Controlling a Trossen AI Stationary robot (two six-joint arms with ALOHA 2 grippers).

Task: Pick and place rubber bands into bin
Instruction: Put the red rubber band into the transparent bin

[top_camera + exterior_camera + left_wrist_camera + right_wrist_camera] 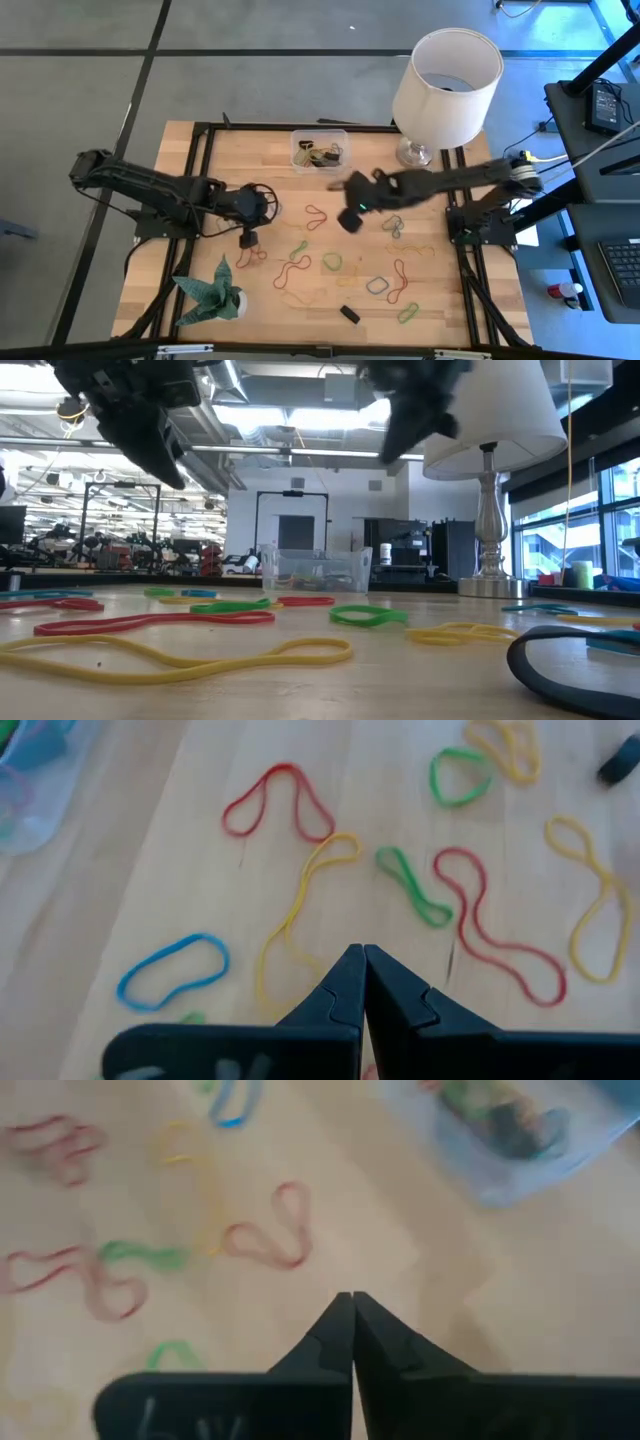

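Observation:
Rubber bands in red [318,215], green [300,247], yellow [332,262] and blue [377,286] lie loose on the wooden table; more show in the left wrist view, such as a red one [278,805] and a blue one [172,970]. The clear bin [320,152] stands near the far edge with bands inside; it also shows in the low view [315,568] and the right wrist view [520,1140]. My left gripper [248,238] [362,955] hovers shut over the left-hand bands. My right gripper [348,220] [351,1298] hangs shut above the table's middle, short of the bin. Neither shows a band between its fingers.
A white lampshade [450,75] on a silver base [413,152] stands at the far right corner, beside the bin. A green potted plant [210,290] sits at the near left. A small black block [348,313] lies near the front edge.

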